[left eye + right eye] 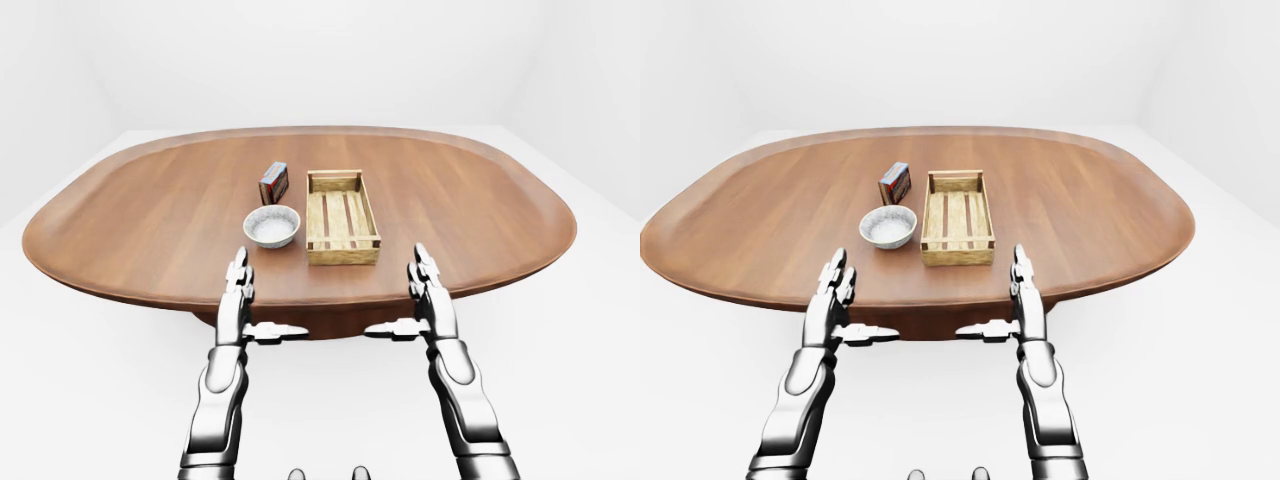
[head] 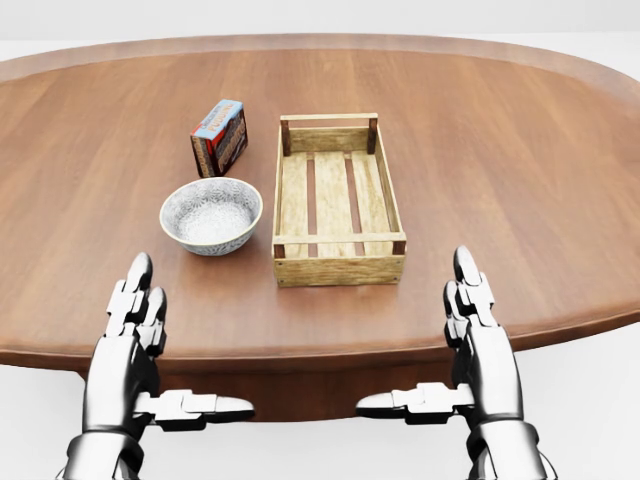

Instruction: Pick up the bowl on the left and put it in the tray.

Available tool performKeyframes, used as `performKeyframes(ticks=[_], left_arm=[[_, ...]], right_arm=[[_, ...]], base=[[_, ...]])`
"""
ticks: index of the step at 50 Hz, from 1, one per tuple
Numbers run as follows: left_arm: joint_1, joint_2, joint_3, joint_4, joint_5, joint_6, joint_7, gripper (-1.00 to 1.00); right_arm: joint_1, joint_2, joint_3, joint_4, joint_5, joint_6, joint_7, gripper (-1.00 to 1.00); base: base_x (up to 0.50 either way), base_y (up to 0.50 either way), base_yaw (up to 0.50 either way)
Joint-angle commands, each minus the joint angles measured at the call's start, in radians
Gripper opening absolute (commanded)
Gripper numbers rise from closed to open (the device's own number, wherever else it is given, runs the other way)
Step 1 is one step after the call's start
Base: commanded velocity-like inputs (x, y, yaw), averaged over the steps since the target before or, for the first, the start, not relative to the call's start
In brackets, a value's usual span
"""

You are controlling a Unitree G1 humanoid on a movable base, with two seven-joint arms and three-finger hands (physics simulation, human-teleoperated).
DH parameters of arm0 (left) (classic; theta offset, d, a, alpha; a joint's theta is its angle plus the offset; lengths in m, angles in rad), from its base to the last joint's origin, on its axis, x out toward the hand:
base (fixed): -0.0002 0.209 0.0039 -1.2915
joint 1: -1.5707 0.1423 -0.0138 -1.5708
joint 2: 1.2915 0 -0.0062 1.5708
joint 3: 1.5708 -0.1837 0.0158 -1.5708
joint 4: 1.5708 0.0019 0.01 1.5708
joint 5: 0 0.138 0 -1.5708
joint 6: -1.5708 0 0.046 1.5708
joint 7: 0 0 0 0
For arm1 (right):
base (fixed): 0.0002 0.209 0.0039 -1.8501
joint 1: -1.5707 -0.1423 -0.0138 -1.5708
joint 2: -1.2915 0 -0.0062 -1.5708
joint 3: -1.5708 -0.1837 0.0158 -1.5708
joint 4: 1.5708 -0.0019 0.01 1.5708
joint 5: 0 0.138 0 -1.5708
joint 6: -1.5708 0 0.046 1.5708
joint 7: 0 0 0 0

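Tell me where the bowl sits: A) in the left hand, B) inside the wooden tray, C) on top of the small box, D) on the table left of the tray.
D: in the head view the bowl rests on the table left of the wooden tray, below the small box; the left hand and right hand are open, apart from it.

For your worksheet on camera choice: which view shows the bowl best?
The head view: the bowl appears largest there, its patterned rim and pale inside clear, left of the tray. Both eye views show it whole but smaller.
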Motion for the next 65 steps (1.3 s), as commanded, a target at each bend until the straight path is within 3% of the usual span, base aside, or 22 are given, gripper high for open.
performKeyframes(ticks=[1, 2, 4, 13, 14, 18, 34, 50, 65], left_arm=[[-0.008, 0.019, 0.041, -0.028, -0.031, 0.005, -0.036, 1.00], [-0.011, 0.020, 0.046, -0.042, -0.040, 0.014, -0.039, 1.00], [-0.016, 0.022, 0.051, -0.050, -0.046, 0.020, -0.039, 1.00], [-0.059, 0.045, 0.106, -0.074, -0.114, 0.052, -0.030, 1.00], [-0.064, 0.051, 0.113, -0.089, -0.123, 0.071, -0.029, 1.00], [-0.073, 0.065, 0.138, -0.126, -0.146, 0.088, -0.024, 1.00], [-0.148, 0.137, 0.236, -0.100, -0.227, 0.088, 0.006, 1.00], [-0.176, 0.188, 0.289, -0.082, -0.271, 0.088, 0.024, 1.00], [-0.171, 0.202, 0.307, -0.094, -0.286, 0.088, 0.030, 1.00]], right_arm=[[0.006, -0.020, -0.038, -0.062, -0.004, 0.040, 0.026, 1.00], [0.006, -0.023, -0.042, -0.097, -0.007, 0.070, 0.023, 1.00], [0.003, -0.024, -0.048, -0.113, -0.010, 0.082, 0.024, 1.00], [0.000, -0.024, -0.058, -0.132, -0.012, 0.082, 0.019, 1.00], [-0.004, -0.025, -0.059, -0.139, -0.012, 0.082, 0.018, 1.00], [-0.014, -0.028, -0.065, -0.156, -0.008, 0.082, 0.019, 1.00], [-0.053, -0.048, -0.087, -0.355, -0.030, 0.082, 0.032, 1.00], [-0.057, -0.054, -0.106, -0.621, -0.068, 0.082, 0.064, 1.00], [-0.054, -0.043, -0.083, -0.658, -0.097, 0.082, 0.082, 1.00]], base=[[0.00, 0.00, 0.00], [0.00, 0.00, 0.00], [0.00, 0.00, 0.00], [0.00, 0.00, 0.00], [0.00, 0.00, 0.00], [0.00, 0.00, 0.00], [0.00, 0.00, 0.00], [0.00, 0.00, 0.00], [0.00, 0.13, 0.00]])
